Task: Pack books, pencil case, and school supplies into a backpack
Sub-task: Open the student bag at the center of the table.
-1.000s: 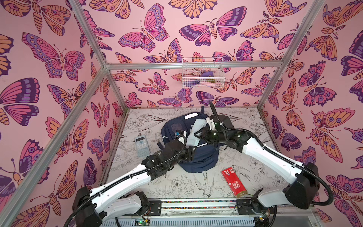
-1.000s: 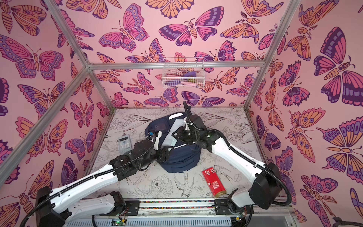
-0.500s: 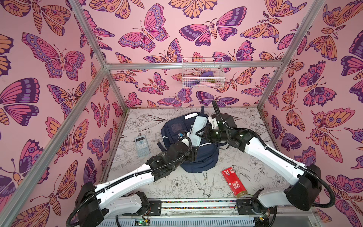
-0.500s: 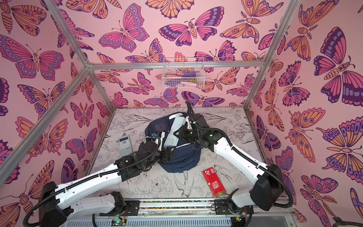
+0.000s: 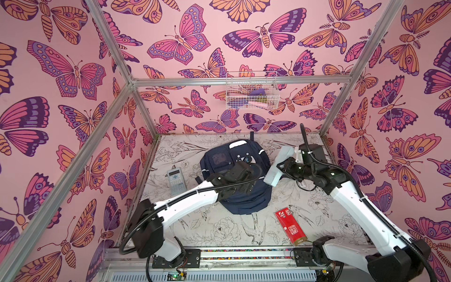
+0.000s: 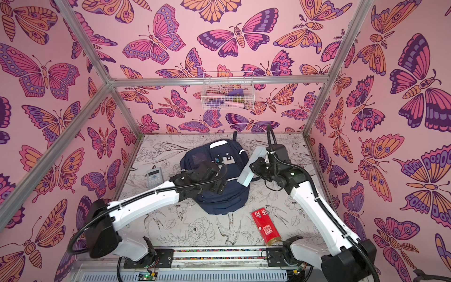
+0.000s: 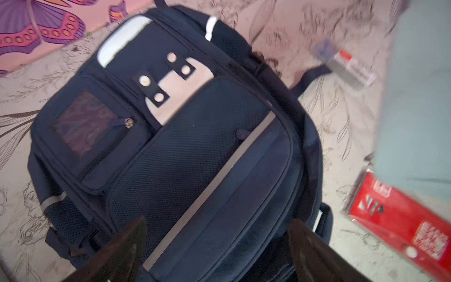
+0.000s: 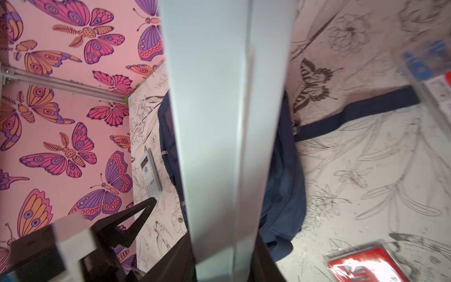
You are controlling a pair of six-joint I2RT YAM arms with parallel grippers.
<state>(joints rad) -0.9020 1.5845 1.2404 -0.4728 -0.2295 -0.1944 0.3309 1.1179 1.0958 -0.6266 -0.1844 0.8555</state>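
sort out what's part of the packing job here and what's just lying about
Job:
backpack
pale pencil case, held in the right gripper
calculator
red pack and small clear box, probably supplies

Lying about:
wire basket on the back wall, with whatever is in it
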